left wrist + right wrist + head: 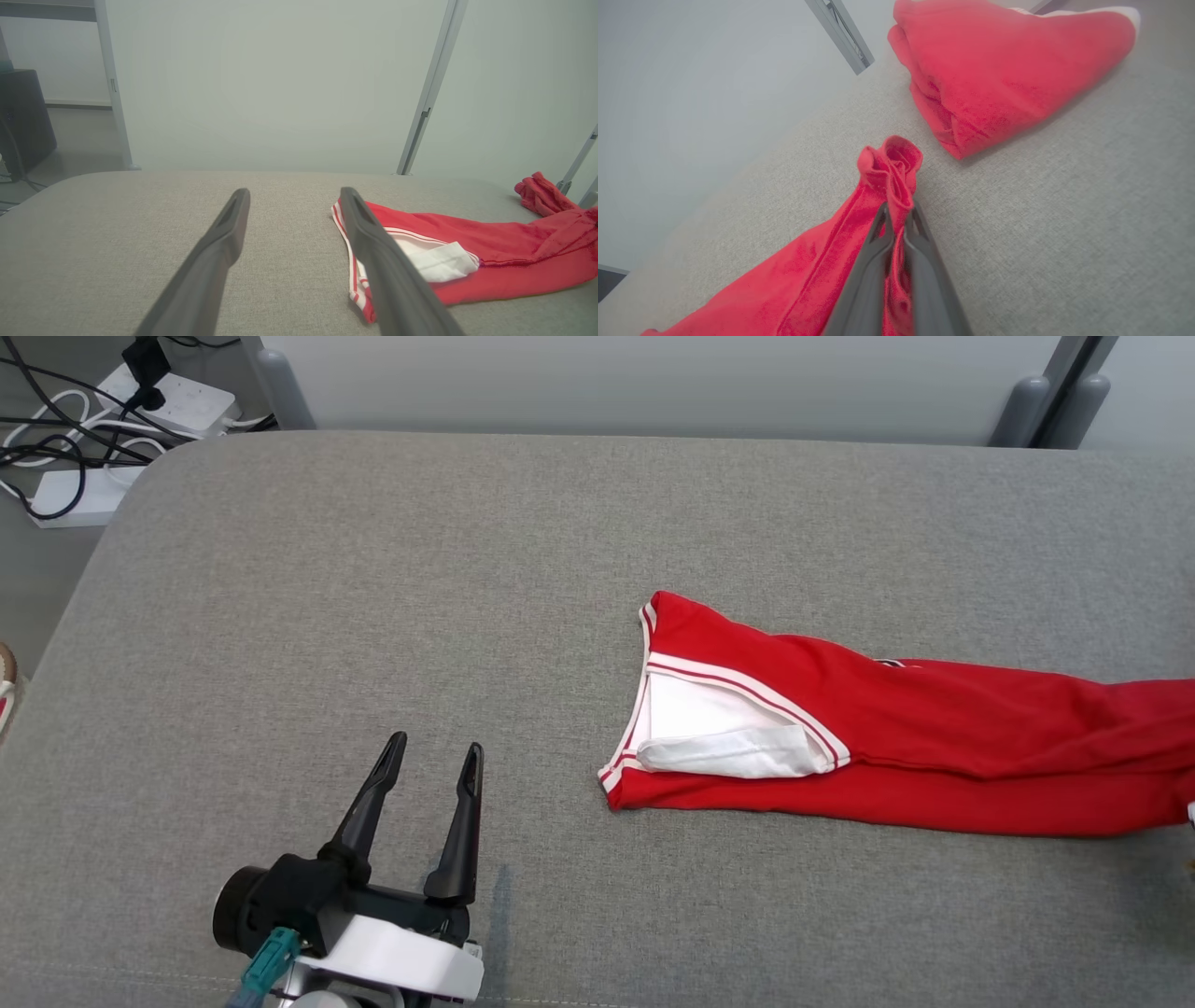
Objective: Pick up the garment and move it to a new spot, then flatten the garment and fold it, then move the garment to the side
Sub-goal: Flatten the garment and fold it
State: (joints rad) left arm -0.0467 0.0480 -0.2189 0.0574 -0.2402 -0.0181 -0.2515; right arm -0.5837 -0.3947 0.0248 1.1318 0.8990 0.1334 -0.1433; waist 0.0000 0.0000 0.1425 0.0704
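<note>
Head view: the left gripper (pixel 437 744) sits well above the grey fabric surface (pixel 373 569), fingers spread and empty. The red garment (pixel 887 737) lies well apart to its right, its long axis running sideways and its white-trimmed opening nearest the gripper.

Left wrist view: the left gripper (pixel 295 191) stands wide, and the garment (pixel 514 252) stretches away rightward.

Right wrist view: the right gripper (pixel 899 210) is pressed together, pinching a red fold of the garment (pixel 808 270). The right arm is therefore the nearer one, and the lift likely turns on this pinch.
</note>
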